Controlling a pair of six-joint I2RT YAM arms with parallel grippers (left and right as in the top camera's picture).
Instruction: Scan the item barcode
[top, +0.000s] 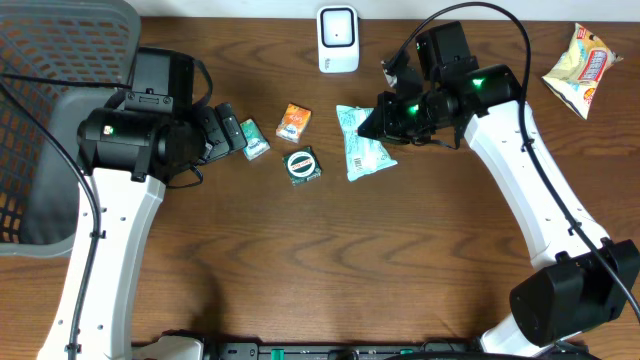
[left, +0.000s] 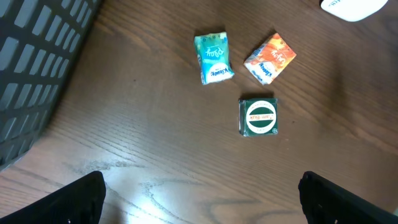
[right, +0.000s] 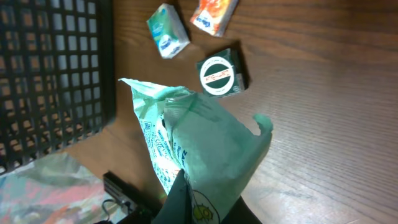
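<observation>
A pale green printed packet (top: 362, 150) (right: 205, 140) is held by one end in my right gripper (top: 387, 118) (right: 202, 208), which is shut on it near the table's middle. Its printed label side faces up in the overhead view. The white scanner (top: 338, 38) (left: 354, 6) stands at the back edge, apart from the packet. My left gripper (top: 230, 130) (left: 199, 199) hangs open and empty over bare wood, just left of a small teal packet (top: 254, 139) (left: 213, 57) (right: 168, 30).
An orange packet (top: 293, 121) (left: 270, 58) (right: 214, 14) and a dark green square box with a round logo (top: 303, 165) (left: 259, 116) (right: 221, 74) lie left of the held packet. A black mesh basket (top: 50, 60) (left: 37, 62) (right: 50, 74) fills the left side. A snack bag (top: 579, 68) lies far right.
</observation>
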